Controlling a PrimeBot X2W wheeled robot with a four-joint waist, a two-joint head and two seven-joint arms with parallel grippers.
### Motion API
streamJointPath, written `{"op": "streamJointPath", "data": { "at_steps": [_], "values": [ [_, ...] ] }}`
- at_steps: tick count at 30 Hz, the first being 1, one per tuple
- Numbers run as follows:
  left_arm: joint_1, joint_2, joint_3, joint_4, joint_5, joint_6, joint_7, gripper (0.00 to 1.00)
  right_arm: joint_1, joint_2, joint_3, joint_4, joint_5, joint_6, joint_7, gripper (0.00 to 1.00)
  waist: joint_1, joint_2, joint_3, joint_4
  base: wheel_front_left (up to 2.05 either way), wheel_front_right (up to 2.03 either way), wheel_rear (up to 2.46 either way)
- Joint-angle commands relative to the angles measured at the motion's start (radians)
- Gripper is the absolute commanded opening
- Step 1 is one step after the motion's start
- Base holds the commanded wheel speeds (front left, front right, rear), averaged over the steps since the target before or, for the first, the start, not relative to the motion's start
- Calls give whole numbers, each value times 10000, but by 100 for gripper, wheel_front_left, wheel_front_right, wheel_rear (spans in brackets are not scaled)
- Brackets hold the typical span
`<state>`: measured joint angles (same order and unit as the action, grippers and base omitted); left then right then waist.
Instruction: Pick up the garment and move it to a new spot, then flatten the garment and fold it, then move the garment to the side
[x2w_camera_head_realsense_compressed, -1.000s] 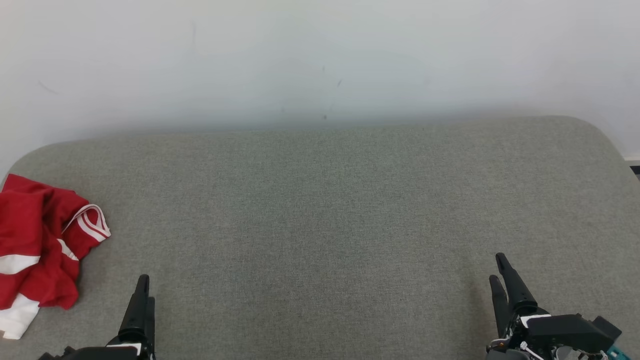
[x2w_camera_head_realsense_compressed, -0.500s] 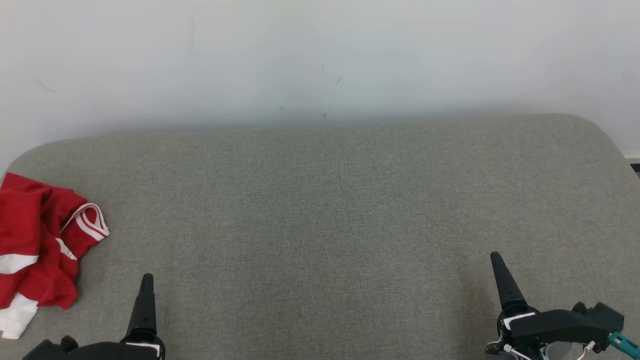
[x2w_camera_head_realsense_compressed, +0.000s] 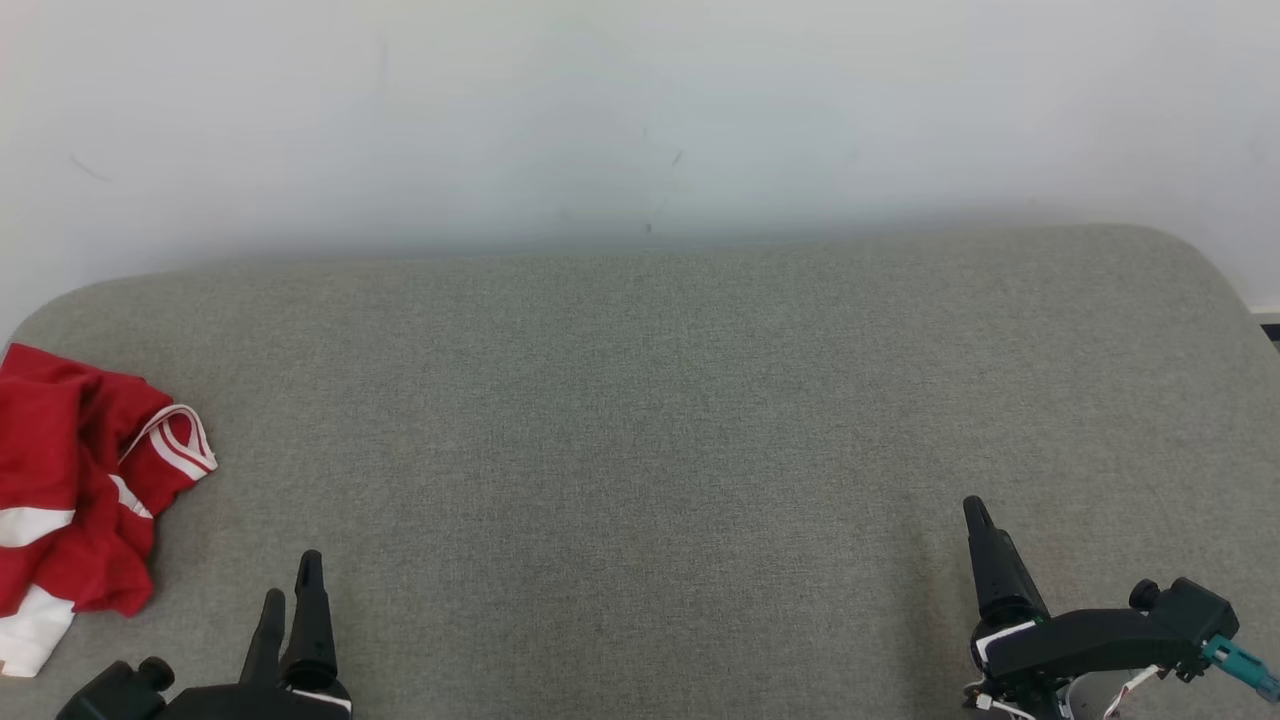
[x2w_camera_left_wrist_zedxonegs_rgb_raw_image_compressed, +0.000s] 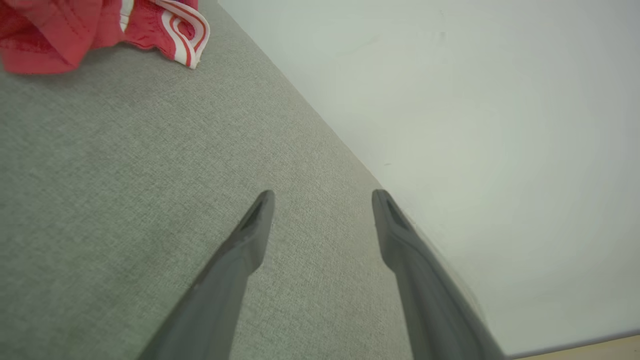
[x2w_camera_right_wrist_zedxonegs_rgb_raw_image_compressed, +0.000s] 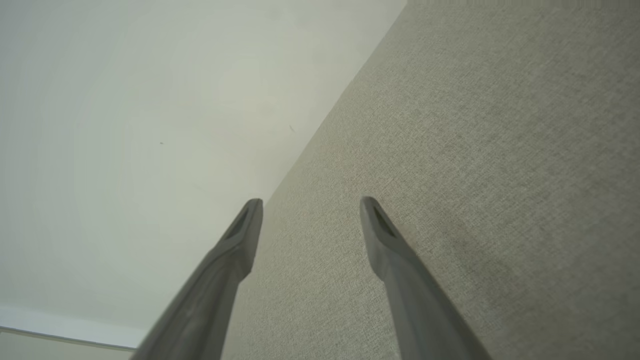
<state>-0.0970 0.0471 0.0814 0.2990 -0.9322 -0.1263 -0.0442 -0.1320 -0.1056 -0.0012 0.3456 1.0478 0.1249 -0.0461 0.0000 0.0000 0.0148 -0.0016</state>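
Left pincer (x2w_camera_head_realsense_compressed: 291, 578) low at the near-left edge, empty. Through its wrist camera, the same pincer (x2w_camera_left_wrist_zedxonegs_rgb_raw_image_compressed: 324, 194) plainly spread, bare grey cloth showing between the two fingers, nothing gripped. Right pincer (x2w_camera_head_realsense_compressed: 975, 512) low at the near-right, turned edge-on in the head view, one finger hidden behind the other. From its own wrist, right pincer (x2w_camera_right_wrist_zedxonegs_rgb_raw_image_compressed: 311, 201) likewise parted and empty, aimed along the cloth toward the wall.

Beyond them, a wide grey fabric-covered tabletop (x2w_camera_head_realsense_compressed: 640, 420), possibly padded, hard to say from here. Pale wall (x2w_camera_head_realsense_compressed: 640, 120) behind. Garment (x2w_camera_head_realsense_compressed: 80, 480) bunched in a red heap with white stripes at the left edge of the tabletop, partly cut off by the frame, near the left pincer but apart from it. Striped hem of the garment (x2w_camera_left_wrist_zedxonegs_rgb_raw_image_compressed: 75, 30) in the top-left corner of the left wrist view.

Judged step: the very first, reaching for the pick-up, with no lift, flattening or fold begun. Next move, likely: swing the left pincer leftward over the heap, come down with fingers parted, close on a thick bunch of cloth rather than one loose edge, then lift clear before carrying toward the open middle. Right pincer well apart from the garment, best left free for spreading
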Motion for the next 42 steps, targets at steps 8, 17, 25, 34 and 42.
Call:
{"op": "streamJointPath", "data": {
  "at_steps": [8, 17, 25, 34, 42],
  "values": [
    [-52, 62, -19, -31, 1462, -18, -388, 100, -321, -118, 150, 5, -1398, 57, -379, 100, 0, 0, 14, -9, 0, 0, 0],
    [-52, 58, -48, 35, 2521, -15, -644, 100, -423, -185, 320, 100, -2278, 60, -631, 100, 0, 0, 63, -21, 0, 0, 0],
    [-41, 53, -59, 100, 3475, 7, -877, 100, -506, -259, 465, 230, -3155, 64, -860, 100, 0, 0, 90, -31, 0, 0, 0],
    [28, 52, -55, 145, 4507, 40, -1118, 100, -580, -292, 566, 346, -4072, 69, -1100, 100, 0, 0, 104, -52, 0, 0, 0],
    [69, 51, -49, 207, 5340, 90, -1325, 100, -593, -324, 646, 435, -4828, 73, -1305, 100, 0, 0, 123, -61, 0, 0, 0]
  ]
}}
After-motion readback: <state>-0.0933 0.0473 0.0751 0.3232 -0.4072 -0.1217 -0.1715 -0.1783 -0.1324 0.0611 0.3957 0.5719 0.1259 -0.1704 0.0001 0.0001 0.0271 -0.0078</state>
